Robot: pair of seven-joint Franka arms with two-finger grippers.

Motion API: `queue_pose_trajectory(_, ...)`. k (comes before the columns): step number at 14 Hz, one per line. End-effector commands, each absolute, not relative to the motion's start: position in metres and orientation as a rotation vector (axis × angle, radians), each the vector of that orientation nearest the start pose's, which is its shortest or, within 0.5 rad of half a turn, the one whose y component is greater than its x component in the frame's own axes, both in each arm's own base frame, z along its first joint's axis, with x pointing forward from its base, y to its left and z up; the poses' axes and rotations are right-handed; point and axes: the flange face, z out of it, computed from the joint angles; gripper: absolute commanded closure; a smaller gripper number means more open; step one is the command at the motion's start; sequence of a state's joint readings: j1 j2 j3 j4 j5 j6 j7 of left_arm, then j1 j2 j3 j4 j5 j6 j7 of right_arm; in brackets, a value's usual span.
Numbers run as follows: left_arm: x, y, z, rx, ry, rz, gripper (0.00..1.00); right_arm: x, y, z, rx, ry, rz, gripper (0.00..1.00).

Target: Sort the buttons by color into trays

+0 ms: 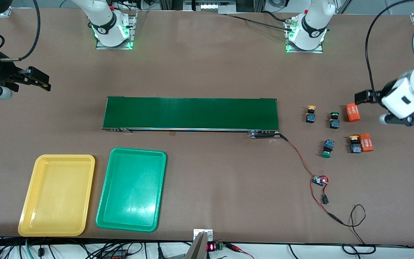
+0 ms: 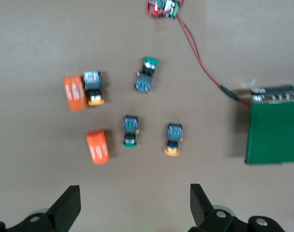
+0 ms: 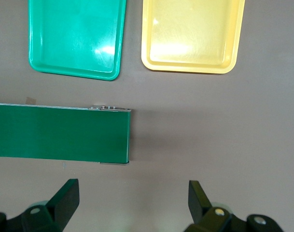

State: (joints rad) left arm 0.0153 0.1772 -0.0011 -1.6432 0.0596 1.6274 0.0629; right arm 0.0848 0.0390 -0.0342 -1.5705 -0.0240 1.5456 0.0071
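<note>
Sorting has not begun: all four buttons sit on the worktop and both trays are bare. Going across the front view, my right pincer [image 1: 38,80] hangs wide open and empty over bare worktop at the right arm's end, waiting. The yellow tray [image 1: 25,216] and green tray [image 1: 103,216] lie side by side, nearer the front camera than the conveyor belt [image 1: 191,113], long axes running toward that camera. At the left arm's end come the yellow-capped button [image 1: 311,114] and green-capped button [image 1: 334,120], each with cap pointing toward the arm bases; a second green button [image 1: 327,148] lies with cap toward the camera; a second yellow button [image 1: 354,144] touches an orange cylinder [image 1: 366,142]. Another orange cylinder [image 1: 353,112] lies near. My left pincer [image 2: 134,205] hovers wide open, holding nothing, beside that cluster. I judge the next move is descent onto one free-standing button, fingers across its body.
</note>
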Motion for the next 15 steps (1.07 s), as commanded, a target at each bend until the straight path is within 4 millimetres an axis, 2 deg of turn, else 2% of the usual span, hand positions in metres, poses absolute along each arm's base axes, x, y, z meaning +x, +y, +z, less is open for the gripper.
queue_pose_trajectory(1, 0.623, 0.014, 0.444, -3.057, 0.157, 0.230, 0.00, 0.557, 0.027, 0.605, -3.166, -0.046, 0.084, 0.00)
queue_pose_trajectory(3, 0.639, 0.018, 0.406, -3.062, 0.160, 0.171, 0.00, 0.558, 0.029, 0.605, -3.166, -0.054, 0.076, 0.00)
queue_pose_trajectory(5, 0.641, 0.021, 0.373, -3.066, 0.163, 0.141, 0.00, 0.558, 0.028, 0.606, -3.161, -0.049, 0.074, 0.00)
queue_pose_trajectory(6, 0.639, 0.029, 0.362, -3.068, 0.189, 0.110, 0.00, 0.559, 0.028, 0.605, -3.160, -0.046, 0.074, 0.00)
queue_pose_trajectory(7, 0.639, 0.038, 0.361, -3.066, 0.226, 0.091, 0.00, 0.559, 0.028, 0.605, -3.160, -0.046, 0.074, 0.00)
queue_pose_trajectory(8, 0.639, 0.061, 0.355, -3.067, 0.218, 0.092, 0.00, 0.558, 0.030, 0.605, -3.160, -0.051, 0.074, 0.00)
queue_pose_trajectory(9, 0.640, 0.088, 0.339, -3.071, 0.176, 0.086, 0.00, 0.559, 0.031, 0.605, -3.160, -0.054, 0.072, 0.00)
queue_pose_trajectory(11, 0.642, 0.125, 0.311, -3.058, 0.164, 0.057, 0.00, 0.559, 0.034, 0.605, -3.160, 0.021, 0.066, 0.00)
queue_pose_trajectory(13, 0.631, 0.168, 0.281, -3.069, 0.080, 0.083, 0.00, 0.558, 0.041, 0.605, -3.163, 0.053, 0.065, 0.00)
queue_pose_trajectory(15, 0.623, 0.192, 0.243, -3.070, 0.030, 0.033, 0.00, 0.558, 0.043, 0.604, -3.168, 0.043, 0.067, 0.00)
